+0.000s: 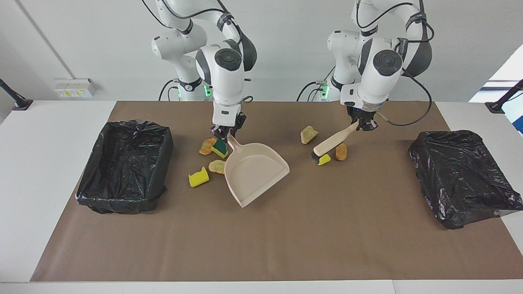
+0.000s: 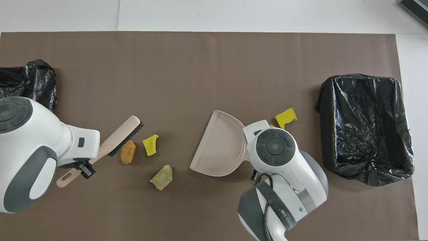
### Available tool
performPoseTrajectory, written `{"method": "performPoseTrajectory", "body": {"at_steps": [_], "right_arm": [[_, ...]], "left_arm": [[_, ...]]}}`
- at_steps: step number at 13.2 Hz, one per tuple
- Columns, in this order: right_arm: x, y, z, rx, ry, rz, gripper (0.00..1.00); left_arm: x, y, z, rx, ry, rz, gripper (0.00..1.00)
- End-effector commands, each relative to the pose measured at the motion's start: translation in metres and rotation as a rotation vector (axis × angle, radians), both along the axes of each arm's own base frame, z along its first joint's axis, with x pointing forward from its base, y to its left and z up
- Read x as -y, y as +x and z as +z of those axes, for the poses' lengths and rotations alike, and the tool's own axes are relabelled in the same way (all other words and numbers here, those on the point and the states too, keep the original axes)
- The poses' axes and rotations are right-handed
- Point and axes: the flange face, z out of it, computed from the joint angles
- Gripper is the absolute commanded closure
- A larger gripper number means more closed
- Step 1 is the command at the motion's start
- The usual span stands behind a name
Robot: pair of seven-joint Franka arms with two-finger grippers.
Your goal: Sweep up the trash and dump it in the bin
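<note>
1. I see the trash in two groups on the brown paper sheet [image 1: 261, 245]. Toward the right arm's end: a yellow sponge chunk [image 1: 198, 177], a tan lump [image 1: 217, 166], a green-topped sponge piece [image 1: 220, 148] and an orange lump [image 1: 207, 145] touching it.
2. Toward the left arm's end: a tan lump [image 1: 308, 134] nearest the robots, an orange lump [image 1: 340, 151], and a small yellow chunk [image 1: 324, 159] at the brush bristles.
3. Dustpan [image 1: 253, 171] lies just beside the first group. Its handle points up toward the robots; its mouth faces away from them, slanted toward the left arm's end.
4. Right tool [image 1: 225, 131] is clamped on the dustpan handle, over the green-topped piece.
5. Left tool [image 1: 362, 123] is closed tight on the handle of the brush [image 1: 333, 143]. Brush long axis runs diagonal, black bristles down by the small yellow chunk.
6. Bins: black-bagged bin [image 1: 126, 163] at the right arm's end of the tabletop [image 1: 45, 155], mouth up. A 2nd bagged bin [image 1: 461, 175] sits at the left arm's end.
7. Surface: brown sheet over a white tabletop. Room: plain pale wall, a socket box [image 1: 74, 87] w/ yellow labels I can't read.
8. Writing: band lettering on the right arm in the overhead view, too small for me to read.
</note>
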Motion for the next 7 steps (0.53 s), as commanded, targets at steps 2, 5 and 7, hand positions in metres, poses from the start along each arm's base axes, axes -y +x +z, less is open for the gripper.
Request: {"method": "performPoseTrajectory", "body": {"at_steps": [2,5,7], "right_arm": [[-0.008,-0.002,-0.007,0.020,0.018,0.200,1.00],[-0.009,-0.008,-0.013,0.025,0.028,0.240,1.00],[-0.005,-0.012,-0.019,0.028,0.031,0.244,1.00]], "left_arm": [[-0.021,-0.036,-0.010,0.048,0.096,0.237,1.00],[-0.026,-0.061,-0.020,0.083,0.144,0.446,1.00],[-0.028,-0.072,-0.029,0.107,0.171,0.570,1.00]]}}
